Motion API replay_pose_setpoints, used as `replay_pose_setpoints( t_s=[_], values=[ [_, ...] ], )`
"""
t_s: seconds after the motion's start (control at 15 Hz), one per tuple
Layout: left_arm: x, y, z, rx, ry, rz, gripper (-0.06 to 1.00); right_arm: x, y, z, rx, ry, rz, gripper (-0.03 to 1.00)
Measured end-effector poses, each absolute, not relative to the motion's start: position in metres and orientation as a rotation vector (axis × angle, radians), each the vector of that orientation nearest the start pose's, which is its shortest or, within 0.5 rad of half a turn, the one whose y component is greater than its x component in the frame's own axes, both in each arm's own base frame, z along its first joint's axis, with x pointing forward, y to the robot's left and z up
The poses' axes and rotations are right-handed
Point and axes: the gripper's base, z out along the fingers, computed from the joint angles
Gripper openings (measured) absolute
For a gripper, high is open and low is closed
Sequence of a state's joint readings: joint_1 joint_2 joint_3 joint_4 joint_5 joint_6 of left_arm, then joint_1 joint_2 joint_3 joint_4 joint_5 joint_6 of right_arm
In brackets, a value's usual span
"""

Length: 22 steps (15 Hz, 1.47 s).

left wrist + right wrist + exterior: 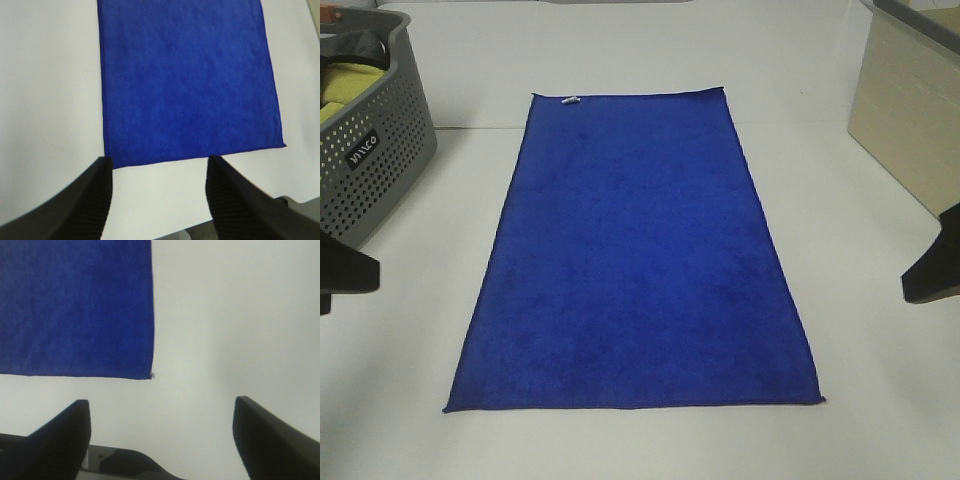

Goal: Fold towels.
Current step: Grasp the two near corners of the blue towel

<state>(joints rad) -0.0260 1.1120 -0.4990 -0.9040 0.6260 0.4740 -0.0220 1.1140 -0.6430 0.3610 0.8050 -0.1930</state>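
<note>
On the white desk (410, 400), the royal-blue towel (635, 260) lies flat and fully spread, ready for folding. The left claw (159, 162) and right claw (161, 402) hover spread (both empty) just short of its near corners, seemingly to pinch them.

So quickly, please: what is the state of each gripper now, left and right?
Left gripper: open, holding nothing, apart from the blue towel.
Right gripper: open, holding nothing, also apart from the towel.

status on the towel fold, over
Left gripper and right gripper open, empty. Blue towel flat, unfolded, white tag at far edge. Nothing on it; basket off to the left.
</note>
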Motion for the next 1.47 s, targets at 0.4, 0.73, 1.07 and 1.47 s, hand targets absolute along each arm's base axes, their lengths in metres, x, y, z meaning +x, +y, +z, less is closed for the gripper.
replay_pose_setpoints(
  t_s=[0.4, 0.73, 1.07, 1.47],
  values=[
    [0.222, -0.053, 0.138, -0.188, 2.733, -0.834, 0.62, 0.229, 0.028, 0.177, -0.059, 2.841, 0.522, 0.74],
    [0.233, -0.055, 0.099, -0.194, 2.752, -0.866, 0.62, 0.243, 0.031, 0.133, -0.088, 2.921, 0.604, 0.74],
    [0.236, -0.057, 0.082, -0.171, 2.743, -0.89, 0.62, 0.248, 0.034, 0.103, -0.01, 2.992, 0.683, 0.74],
    [0.238, -0.064, 0.075, -0.156, 2.704, -0.988, 0.62, 0.255, 0.061, 0.094, -0.061, 2.981, 0.787, 0.7]
  ],
)
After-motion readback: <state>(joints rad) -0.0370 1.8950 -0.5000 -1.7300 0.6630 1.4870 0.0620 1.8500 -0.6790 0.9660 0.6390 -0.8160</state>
